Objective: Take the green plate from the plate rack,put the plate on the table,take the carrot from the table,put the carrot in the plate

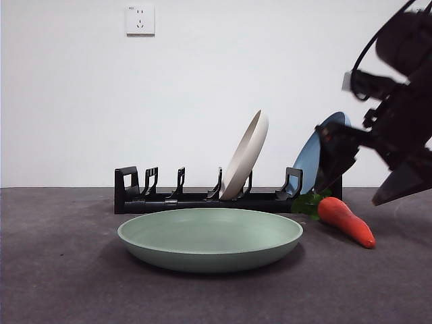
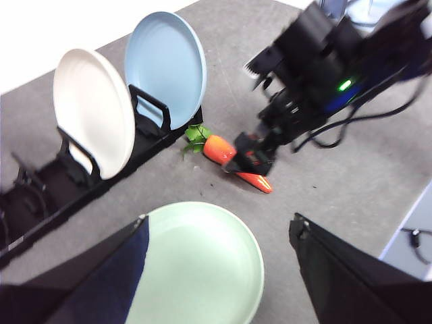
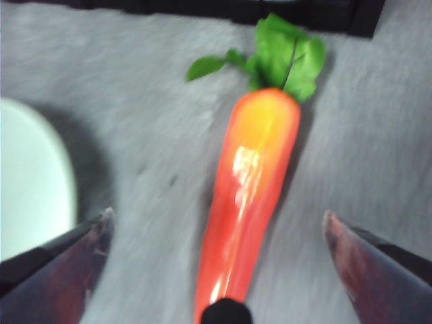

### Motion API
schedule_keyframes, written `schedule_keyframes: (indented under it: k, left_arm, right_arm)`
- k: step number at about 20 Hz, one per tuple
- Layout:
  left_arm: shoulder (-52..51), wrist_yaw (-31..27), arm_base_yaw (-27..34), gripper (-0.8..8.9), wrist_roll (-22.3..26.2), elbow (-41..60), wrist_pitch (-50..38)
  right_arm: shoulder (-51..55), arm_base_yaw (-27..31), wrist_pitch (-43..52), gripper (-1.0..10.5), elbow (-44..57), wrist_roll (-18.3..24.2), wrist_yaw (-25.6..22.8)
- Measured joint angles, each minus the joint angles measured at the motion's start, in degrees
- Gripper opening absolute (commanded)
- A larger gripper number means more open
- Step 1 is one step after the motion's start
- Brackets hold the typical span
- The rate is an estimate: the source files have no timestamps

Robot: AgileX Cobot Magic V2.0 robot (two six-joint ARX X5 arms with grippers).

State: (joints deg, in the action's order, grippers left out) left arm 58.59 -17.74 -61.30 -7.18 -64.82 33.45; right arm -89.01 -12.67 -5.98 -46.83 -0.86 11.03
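Observation:
The green plate (image 1: 210,237) lies flat on the table (image 1: 61,283) in front of the black plate rack (image 1: 196,198). The carrot (image 1: 345,221) lies on the table to the plate's right, leaves toward the rack. My right gripper (image 3: 217,214) is open, and hovers just above the carrot (image 3: 253,196) with one jaw on each side of it, not touching. In the front view the right gripper (image 1: 347,194) comes in from the upper right. My left gripper (image 2: 219,223) is open and empty, high over the green plate (image 2: 202,270). It is out of the front view.
A beige plate (image 1: 246,154) and a blue plate (image 1: 312,158) stand leaning in the rack's right slots. The left slots hold nothing. A white wall with a socket (image 1: 140,19) stands behind. The table's edge (image 2: 412,216) shows in the left wrist view.

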Motion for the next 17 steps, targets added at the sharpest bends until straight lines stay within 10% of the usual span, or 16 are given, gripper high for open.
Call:
schedule_keyframes:
  k: [12,17]
  left_arm:
    - [-2.71,-0.04,-0.55,3.55,-4.46,0.00,2.99]
    - [-2.71,-0.07,-0.55,3.55,-4.46,0.00,2.99]
  right_arm:
    - [-8.81,-0.79,10.27,4.7,-0.02,-0.33,-3.98]
    - [-9.29,-0.83,10.49,0.4,-0.02,-0.70,-3.61]
